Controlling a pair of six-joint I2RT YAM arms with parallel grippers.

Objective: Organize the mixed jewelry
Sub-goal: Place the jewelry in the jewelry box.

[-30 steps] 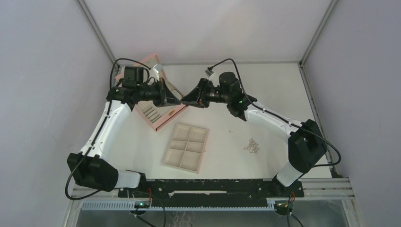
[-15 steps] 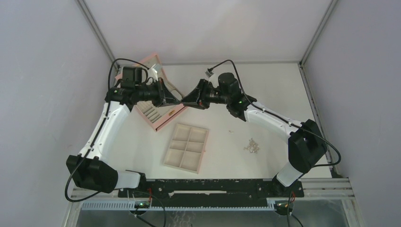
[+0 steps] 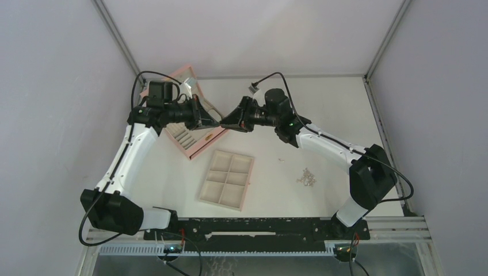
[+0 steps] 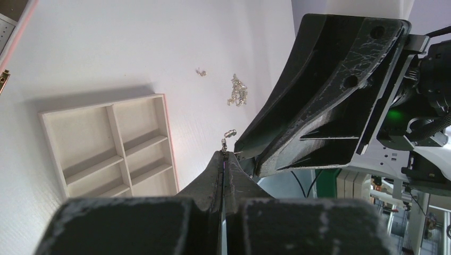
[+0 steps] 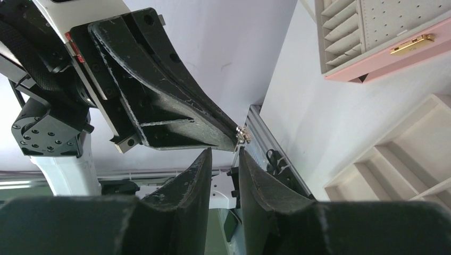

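Barely anything has shifted: from above, left gripper [image 3: 216, 121] and right gripper [image 3: 225, 121] meet tip to tip near the pink box [image 3: 198, 144], jewelry pile [image 3: 307, 177] lying on the tabletop [image 3: 322, 115]. Left wrist: left gripper pinches a tiny silver piece [image 4: 227, 137]. Right wrist: right gripper narrowly parted beside it.

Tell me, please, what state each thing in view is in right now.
Left claw: shut on a small silver piece.
Right claw: open, tips beside that piece.
Pink box: lid open.
Tray: all compartments empty.
Jewelry pile: loose on the table.
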